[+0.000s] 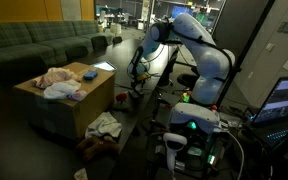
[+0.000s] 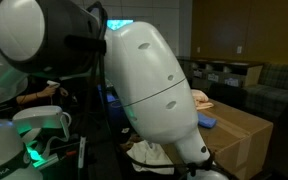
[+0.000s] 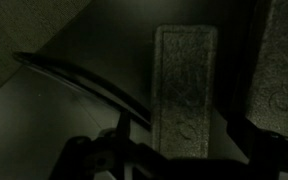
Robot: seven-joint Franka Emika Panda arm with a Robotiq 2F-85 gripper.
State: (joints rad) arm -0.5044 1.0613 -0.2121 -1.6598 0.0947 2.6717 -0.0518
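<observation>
The jaws stand apart with nothing between them. They hang in the air near a brown box on the floor. A pile of clothes (image 1: 59,83) lies on it. On the floor lie more clothes (image 1: 104,126).

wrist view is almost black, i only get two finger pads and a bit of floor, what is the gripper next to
observer: in an exterior view the gripper hangs open beside a cardboard box, off to its side and not over its top.
operator: anything on that box
observer: a heap of pale cloths lies on top of it.
operator: and lower down
observer: a crumpled cloth lies on the floor at the foot of the box, lower than the gripper and apart from it.
</observation>
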